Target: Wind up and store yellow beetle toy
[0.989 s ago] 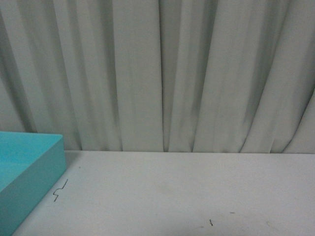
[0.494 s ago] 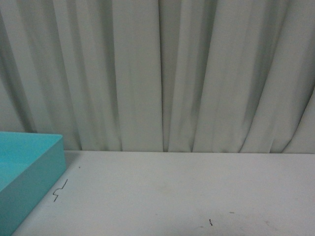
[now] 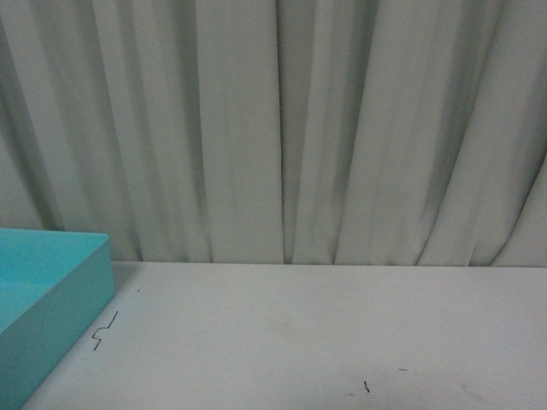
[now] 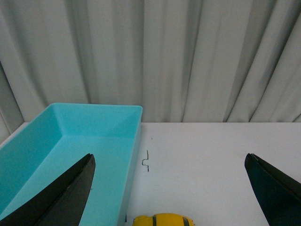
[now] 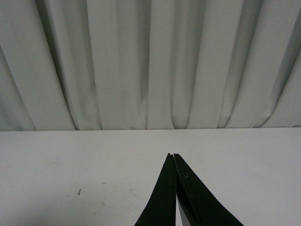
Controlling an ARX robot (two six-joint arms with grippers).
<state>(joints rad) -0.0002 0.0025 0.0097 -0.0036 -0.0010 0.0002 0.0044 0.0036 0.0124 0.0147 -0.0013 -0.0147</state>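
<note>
The yellow beetle toy (image 4: pixel 162 220) shows only in the left wrist view, as a glossy yellow roof at the frame's edge, on the white table next to the turquoise box (image 4: pixel 70 150). My left gripper (image 4: pixel 170 162) is open wide, its black fingers (image 4: pixel 66 193) apart on either side, with the toy between them and nearer the wrist. My right gripper (image 5: pixel 172 155) is shut and empty, its black fingers pressed together above bare table. Neither arm shows in the front view.
The turquoise box also shows at the left of the front view (image 3: pixel 60 299), open-topped and empty inside. A white curtain (image 3: pixel 282 128) hangs behind the white table (image 3: pixel 299 333). A small squiggle mark (image 3: pixel 104 331) lies beside the box.
</note>
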